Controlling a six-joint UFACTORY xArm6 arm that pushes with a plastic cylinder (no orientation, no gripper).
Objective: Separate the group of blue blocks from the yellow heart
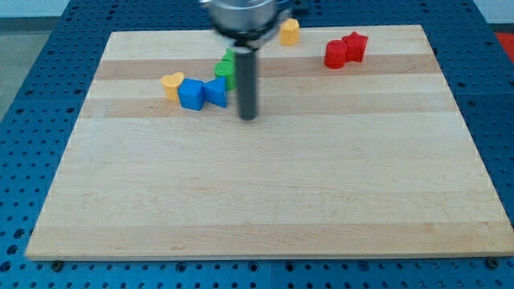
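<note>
A yellow heart [172, 83] lies at the upper left of the wooden board [265, 201]. A blue cube [191, 94] touches its right side, and a second blue block [215, 91] touches that cube on the right. My tip [249, 117] rests on the board just right of and slightly below the second blue block, with a small gap between them. The rod rises toward the view's top and hides part of a green block [225, 69].
The green block sits just above the second blue block. A yellow block [289, 32] lies near the top edge. Two red blocks [336, 54] [355, 46] touch each other at the upper right.
</note>
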